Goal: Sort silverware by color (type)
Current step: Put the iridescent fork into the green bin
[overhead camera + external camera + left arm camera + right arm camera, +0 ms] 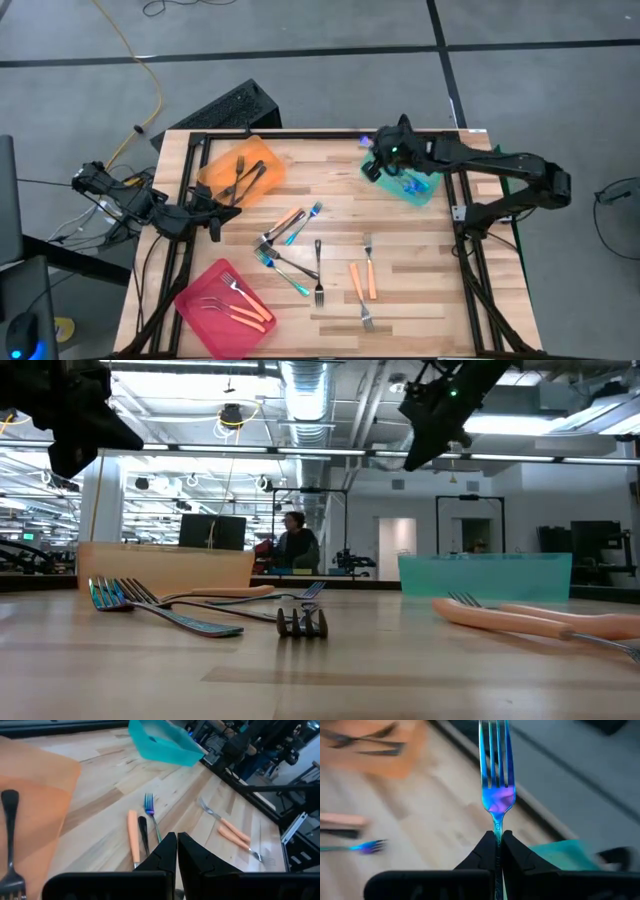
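Note:
My right gripper [497, 837] is shut on a blue fork [496, 775] and hangs in the air over the far left corner of the teal tray [412, 187], high above the table [432, 422]. More forks lie loose mid-table: a mixed cluster [288, 243] and two orange-handled ones [362, 281]. Dark forks lie in the orange tray [240, 170], and orange-handled forks in the pink tray [225, 305]. My left gripper [176, 845] is shut with nothing in it, at the table's left edge beside the orange tray [213, 222]. My right gripper pinches the blue fork's handle just behind the neck [497, 831] between its two fingertips. The fork lies along the fingers, its tines [495, 747] sticking out past them. It is lifted clear of the table and the tray.
The teal tray stands at the far right, the orange tray at the far left and the pink tray at the near left corner. Bare wood lies between the loose forks and the near right corner [450, 310]. A person [297, 543] sits in the room behind.

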`<state>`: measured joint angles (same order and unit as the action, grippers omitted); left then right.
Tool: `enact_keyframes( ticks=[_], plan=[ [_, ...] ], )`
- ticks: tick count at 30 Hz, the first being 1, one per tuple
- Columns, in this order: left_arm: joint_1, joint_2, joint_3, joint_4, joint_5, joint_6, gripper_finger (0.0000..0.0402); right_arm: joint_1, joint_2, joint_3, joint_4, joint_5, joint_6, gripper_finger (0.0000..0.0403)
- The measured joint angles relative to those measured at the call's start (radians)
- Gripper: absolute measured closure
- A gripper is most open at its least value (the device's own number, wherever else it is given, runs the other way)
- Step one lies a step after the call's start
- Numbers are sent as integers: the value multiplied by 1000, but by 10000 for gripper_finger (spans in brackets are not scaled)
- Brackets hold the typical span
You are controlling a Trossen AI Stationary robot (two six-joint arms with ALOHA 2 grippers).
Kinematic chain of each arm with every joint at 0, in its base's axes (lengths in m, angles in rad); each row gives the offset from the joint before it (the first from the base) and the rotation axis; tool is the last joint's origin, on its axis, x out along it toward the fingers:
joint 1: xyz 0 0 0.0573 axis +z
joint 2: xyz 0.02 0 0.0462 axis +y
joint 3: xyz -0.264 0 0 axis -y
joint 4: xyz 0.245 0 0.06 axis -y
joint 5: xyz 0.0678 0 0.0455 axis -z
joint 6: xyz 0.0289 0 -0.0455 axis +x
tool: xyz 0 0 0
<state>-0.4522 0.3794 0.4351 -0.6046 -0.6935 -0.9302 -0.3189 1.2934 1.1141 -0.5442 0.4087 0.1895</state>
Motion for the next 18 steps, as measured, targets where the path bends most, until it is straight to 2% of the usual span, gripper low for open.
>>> enact_keyframes(
  ticks=[5, 11, 18],
  plan=[
    [0, 0, 0, -3, -3, -35, 401, -57, -71, -21, -14, 29, -149, 372],
    [0, 0, 0, -5, -59, -10, 401, -141, -196, -184, 22, -40, -163, 372],
    [0, 0, 0, -17, -185, -9, 401, -205, -332, -415, 250, -194, -161, 372]
  ],
)
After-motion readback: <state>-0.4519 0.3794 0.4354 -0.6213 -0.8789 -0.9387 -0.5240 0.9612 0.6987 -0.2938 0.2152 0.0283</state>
